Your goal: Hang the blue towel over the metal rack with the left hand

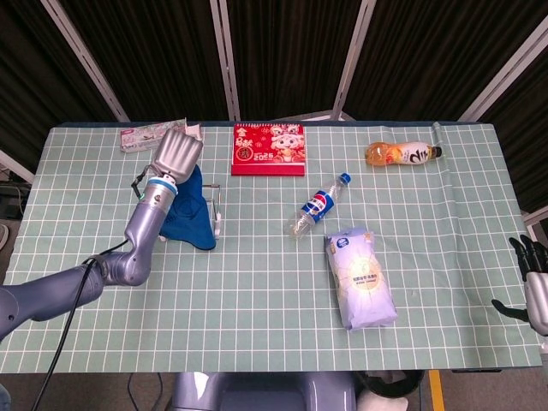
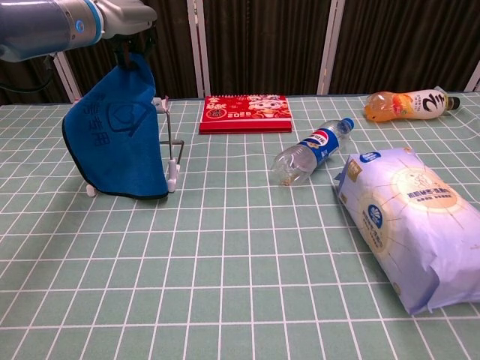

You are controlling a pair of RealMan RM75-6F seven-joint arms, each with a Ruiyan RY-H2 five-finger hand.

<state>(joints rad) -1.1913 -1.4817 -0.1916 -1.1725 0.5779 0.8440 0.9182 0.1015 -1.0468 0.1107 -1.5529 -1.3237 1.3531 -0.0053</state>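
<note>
Chest view: left hand (image 2: 124, 16) grips blue towel (image 2: 116, 139) above metal rack (image 2: 171, 154); lower evenly, then release toward twelve o'clock.

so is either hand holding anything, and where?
Left hand holds the blue towel by its top edge, over the metal rack. Right hand holds nothing.

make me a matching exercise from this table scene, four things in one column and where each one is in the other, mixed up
Things:
1. blue towel
2. red calendar
3. orange drink bottle
4. pale blue-and-white soft packet

Places:
A. lying on its side at the far right of the table
B. hanging from the left hand at the metal rack
C. nearest the chest camera, on the right
D. flat at the far edge, near the middle

Pairs: 1-B, 2-D, 3-A, 4-C
</note>
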